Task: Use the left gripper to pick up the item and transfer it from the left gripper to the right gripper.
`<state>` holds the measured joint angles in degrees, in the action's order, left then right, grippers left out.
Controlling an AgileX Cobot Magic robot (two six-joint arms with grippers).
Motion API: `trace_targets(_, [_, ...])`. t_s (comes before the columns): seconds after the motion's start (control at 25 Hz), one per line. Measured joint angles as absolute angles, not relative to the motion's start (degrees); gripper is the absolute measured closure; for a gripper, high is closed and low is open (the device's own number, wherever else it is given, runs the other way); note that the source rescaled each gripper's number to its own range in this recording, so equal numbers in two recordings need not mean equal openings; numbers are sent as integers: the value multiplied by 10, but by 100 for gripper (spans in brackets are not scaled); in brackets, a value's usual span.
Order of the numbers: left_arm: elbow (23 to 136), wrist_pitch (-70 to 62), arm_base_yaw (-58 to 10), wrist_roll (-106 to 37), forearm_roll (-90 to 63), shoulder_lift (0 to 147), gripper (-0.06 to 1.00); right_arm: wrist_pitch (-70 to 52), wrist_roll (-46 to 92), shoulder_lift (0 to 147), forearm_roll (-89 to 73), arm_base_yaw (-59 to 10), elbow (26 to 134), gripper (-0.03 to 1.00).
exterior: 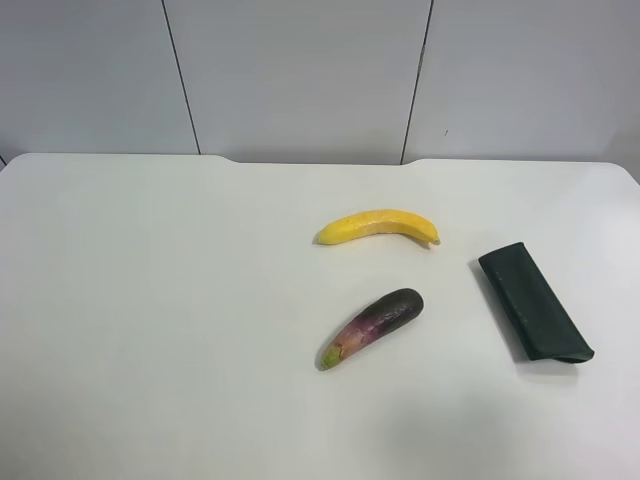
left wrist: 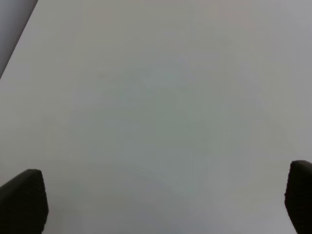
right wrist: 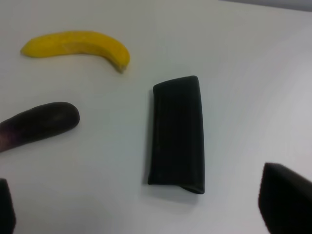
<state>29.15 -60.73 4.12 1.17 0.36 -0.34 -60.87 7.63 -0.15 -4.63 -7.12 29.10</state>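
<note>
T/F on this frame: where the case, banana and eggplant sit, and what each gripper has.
1. The case lies flat on the table, apart from the other items. True.
2. The banana touches the eggplant. False: bare table shows between them.
3. The left gripper holds the case. False: its fingers are spread over bare table, nothing between them.
4. The right wrist view shows the case, banana and eggplant. True.
5. The right gripper is shut on the case. False: its fingers stand wide apart and the case lies free on the table.
6. No arm shows in the exterior high view. True.
</note>
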Motion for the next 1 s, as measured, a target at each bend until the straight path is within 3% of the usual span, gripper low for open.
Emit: trace_targets(1.0, [291,-607,41,11,4,-3,-5,-609,76,-2,-46,-71,291,-3])
